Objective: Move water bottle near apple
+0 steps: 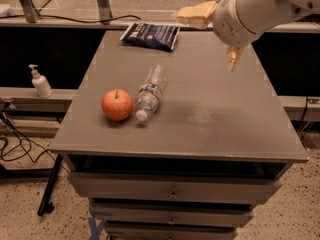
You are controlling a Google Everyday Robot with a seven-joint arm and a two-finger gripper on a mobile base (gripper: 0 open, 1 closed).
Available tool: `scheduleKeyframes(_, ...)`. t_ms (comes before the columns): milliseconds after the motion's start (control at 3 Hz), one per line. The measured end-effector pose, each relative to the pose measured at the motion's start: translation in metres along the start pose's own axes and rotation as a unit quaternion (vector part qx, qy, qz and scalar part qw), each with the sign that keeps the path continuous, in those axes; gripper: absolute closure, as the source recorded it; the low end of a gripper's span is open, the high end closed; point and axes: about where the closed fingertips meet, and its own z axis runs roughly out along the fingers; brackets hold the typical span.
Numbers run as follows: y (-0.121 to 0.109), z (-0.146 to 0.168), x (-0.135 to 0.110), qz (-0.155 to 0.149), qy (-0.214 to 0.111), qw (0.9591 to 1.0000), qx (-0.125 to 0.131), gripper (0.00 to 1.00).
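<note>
The water bottle (149,91) lies on its side on the grey table (220,114), white cap pointing toward the front edge. The red-orange apple (117,104) sits just left of the bottle's cap end, very close to it. My gripper (205,41) hangs in the air above the back right of the table, well away from the bottle. It is open and empty, with one cream finger (195,15) pointing left and the other (232,59) pointing down.
A dark blue snack bag (150,35) lies at the table's back edge. A white pump dispenser (40,81) stands on a low ledge to the left. Drawers (172,191) sit under the tabletop. Cables (15,144) lie on the floor at left.
</note>
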Motion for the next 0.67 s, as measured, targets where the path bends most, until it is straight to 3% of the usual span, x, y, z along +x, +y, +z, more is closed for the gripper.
scheduleKeyframes(333,0.010,-0.033,0.028,0.055,-0.032,0.9967,0.051,0.00)
scheduleKeyframes(667,-0.010,-0.048,0.031,0.063,-0.039,0.9938,0.082,0.00)
